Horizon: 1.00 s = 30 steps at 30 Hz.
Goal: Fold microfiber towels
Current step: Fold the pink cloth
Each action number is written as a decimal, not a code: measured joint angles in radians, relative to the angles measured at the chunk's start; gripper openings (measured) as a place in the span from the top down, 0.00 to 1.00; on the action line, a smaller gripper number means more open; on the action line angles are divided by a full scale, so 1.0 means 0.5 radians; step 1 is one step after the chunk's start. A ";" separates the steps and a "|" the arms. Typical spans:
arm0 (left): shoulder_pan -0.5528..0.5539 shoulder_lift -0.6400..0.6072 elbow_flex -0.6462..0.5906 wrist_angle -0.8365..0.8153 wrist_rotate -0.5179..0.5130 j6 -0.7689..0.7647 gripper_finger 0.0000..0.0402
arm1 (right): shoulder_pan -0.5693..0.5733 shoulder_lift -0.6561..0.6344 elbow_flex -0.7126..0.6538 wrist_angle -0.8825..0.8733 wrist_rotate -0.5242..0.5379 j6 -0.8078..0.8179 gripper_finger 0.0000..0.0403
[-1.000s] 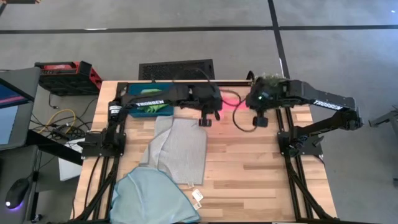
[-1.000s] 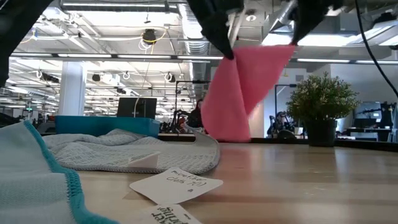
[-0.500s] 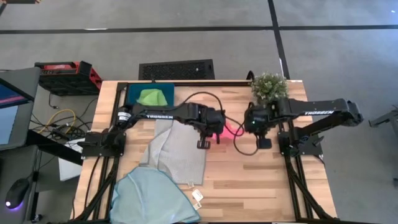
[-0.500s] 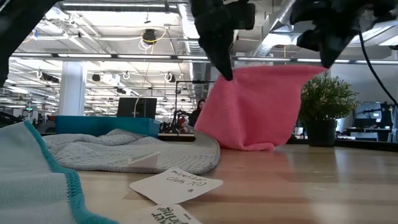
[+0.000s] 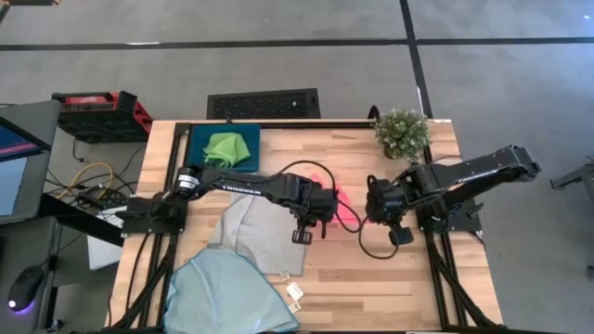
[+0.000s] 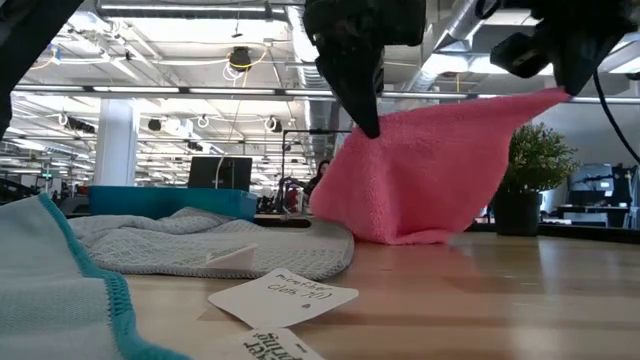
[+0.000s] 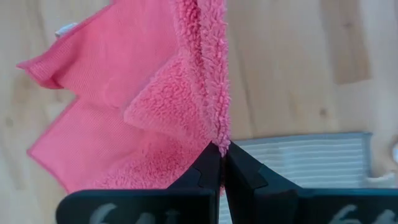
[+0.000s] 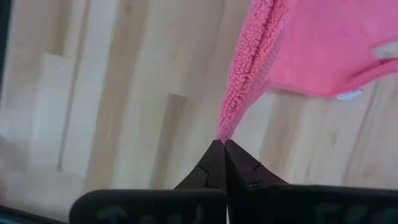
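Pink towel (image 6: 420,170) held taut, lower edge on table (image 5: 390,269).
Left gripper (image 7: 222,151) and right gripper (image 8: 221,144) pinch opposite corners; wrist views show fleecy nap.

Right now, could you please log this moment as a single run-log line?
step: spreading pink towel | left gripper: shut on corner | right gripper: shut on corner | towel: held up, lower edge on table

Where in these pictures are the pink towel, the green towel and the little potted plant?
pink towel (image 6: 420,170): low view, middle of the hanging cloth.
green towel (image 5: 227,147): high view, middle of the crumpled cloth.
potted plant (image 5: 402,128): high view, its leafy top.
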 joint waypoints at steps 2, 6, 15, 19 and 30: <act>-0.006 -0.001 -0.041 0.035 0.018 -0.023 1.00 | 0.036 0.001 0.000 0.034 0.000 0.002 0.98; -0.008 0.000 -0.091 0.047 0.030 -0.095 0.99 | 0.066 0.001 0.000 0.080 0.000 0.003 0.93; -0.013 0.000 -0.219 0.035 0.032 -0.157 0.86 | 0.070 0.001 0.000 0.069 -0.008 0.019 0.79; -0.030 0.000 -0.278 0.035 0.033 -0.160 0.77 | 0.070 0.001 0.000 0.073 -0.006 0.073 0.71; 0.029 -0.062 -0.161 -0.147 0.030 -0.147 0.65 | -0.001 0.000 0.000 0.143 0.198 0.213 0.47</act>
